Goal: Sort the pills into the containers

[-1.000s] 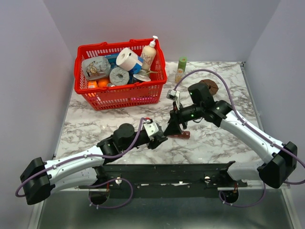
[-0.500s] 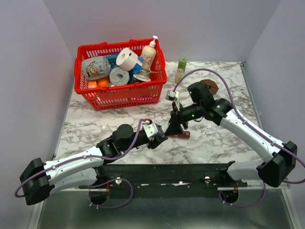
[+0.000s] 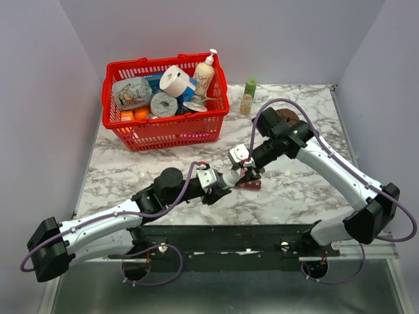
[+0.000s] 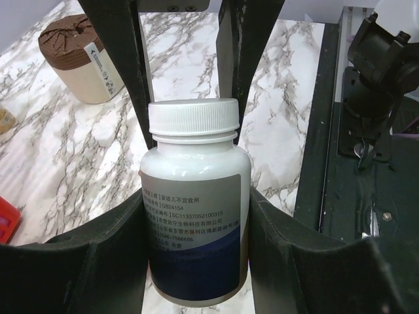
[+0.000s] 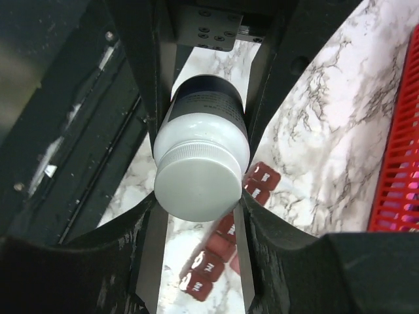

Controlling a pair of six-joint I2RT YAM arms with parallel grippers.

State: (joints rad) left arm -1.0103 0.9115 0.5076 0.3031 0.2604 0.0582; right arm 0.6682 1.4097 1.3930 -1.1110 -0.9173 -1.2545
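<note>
One white-capped bottle [image 4: 195,216], Chinese-printed label [image 4: 190,212], code SC11337052100315

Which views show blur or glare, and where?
Left wrist: the label on the white bottle is sharp, with no glare. Right wrist: its cap is washed out, and the red pill strip below is slightly soft. Top external: even light, soft shadows on the table.
</note>
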